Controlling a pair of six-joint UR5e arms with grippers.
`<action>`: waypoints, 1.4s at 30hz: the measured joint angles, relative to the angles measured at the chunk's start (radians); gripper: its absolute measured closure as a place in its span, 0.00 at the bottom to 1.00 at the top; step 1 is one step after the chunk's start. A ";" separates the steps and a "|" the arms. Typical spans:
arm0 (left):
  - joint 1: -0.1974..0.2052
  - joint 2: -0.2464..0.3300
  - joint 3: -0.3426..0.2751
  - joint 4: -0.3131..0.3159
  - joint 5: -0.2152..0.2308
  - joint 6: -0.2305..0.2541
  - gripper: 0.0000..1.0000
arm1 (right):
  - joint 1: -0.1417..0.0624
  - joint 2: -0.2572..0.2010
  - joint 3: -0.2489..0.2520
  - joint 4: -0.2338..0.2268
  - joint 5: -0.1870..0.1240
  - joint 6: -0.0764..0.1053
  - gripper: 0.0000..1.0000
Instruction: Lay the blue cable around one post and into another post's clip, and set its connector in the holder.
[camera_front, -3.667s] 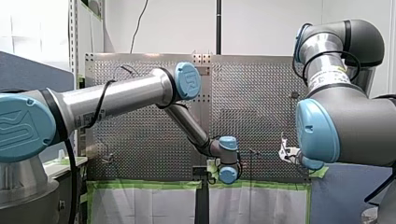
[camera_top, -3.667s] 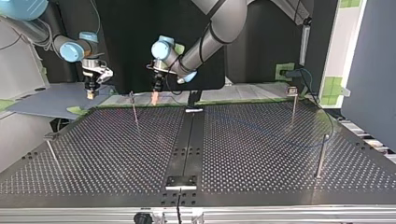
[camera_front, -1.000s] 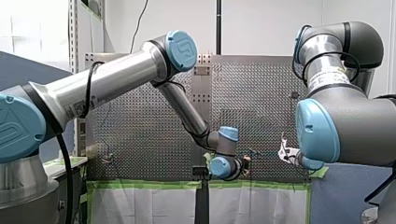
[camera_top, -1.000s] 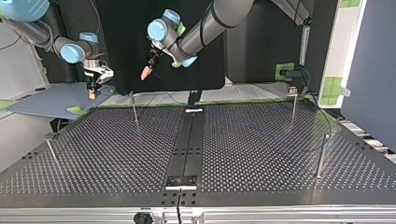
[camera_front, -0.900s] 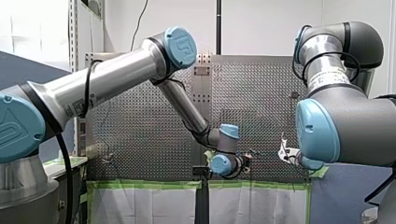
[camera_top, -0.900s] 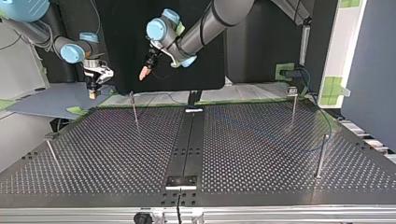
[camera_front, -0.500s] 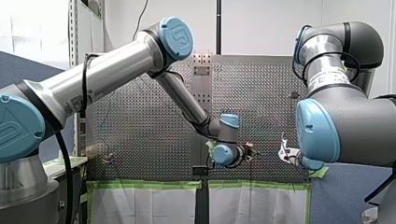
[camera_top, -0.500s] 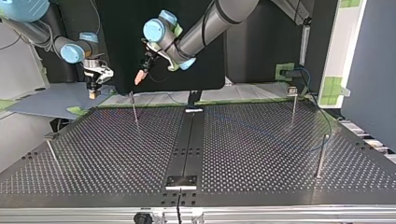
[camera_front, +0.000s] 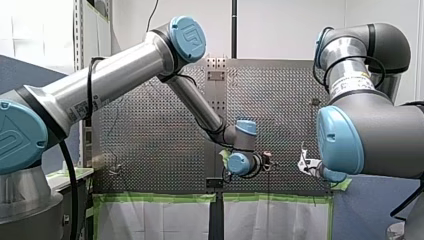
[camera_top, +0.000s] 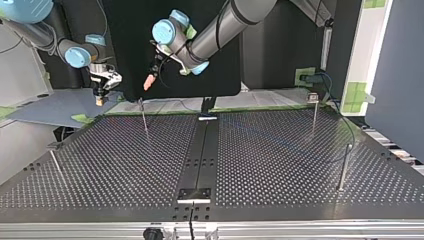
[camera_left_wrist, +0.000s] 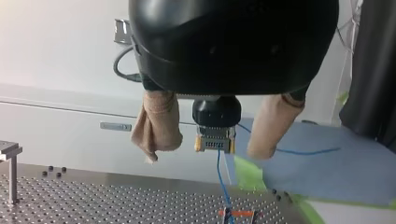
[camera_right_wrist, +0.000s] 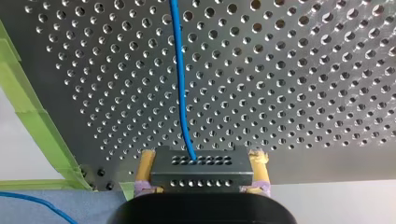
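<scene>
The connector (camera_right_wrist: 201, 167) is gripped between the yellow pads (camera_right_wrist: 145, 161) of my right gripper (camera_right_wrist: 201, 159). The blue cable (camera_right_wrist: 180, 79) leaves it dead ahead at 12 o'clock, running nearly straight over the table (camera_top: 280, 165). With so little slack showing, I judge that a pull from either arm could twist the connector in the pads or drag the cable off its route. Beyond it stands a thin post (camera_top: 144, 117) at the table's 11 o'clock in the top view; a careless pass could knock it. My right arm holds upright by the 10 o'clock corner. My left gripper (camera_top: 148, 83) hangs tilted above that post, its beige fingers (camera_left_wrist: 156, 126) spread and empty, close enough to the other gripper to risk a bump.
</scene>
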 joint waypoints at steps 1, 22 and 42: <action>-0.001 0.000 0.000 -0.006 0.003 -0.010 0.00 | 0.000 0.000 0.000 0.000 0.000 0.000 1.00; -0.002 -0.001 -0.012 -0.049 0.007 -0.104 0.00 | 0.003 0.000 0.000 0.003 0.000 0.000 1.00; -0.015 -0.001 -0.021 0.067 0.093 -0.054 0.00 | 0.003 0.000 0.000 0.000 -0.002 0.000 1.00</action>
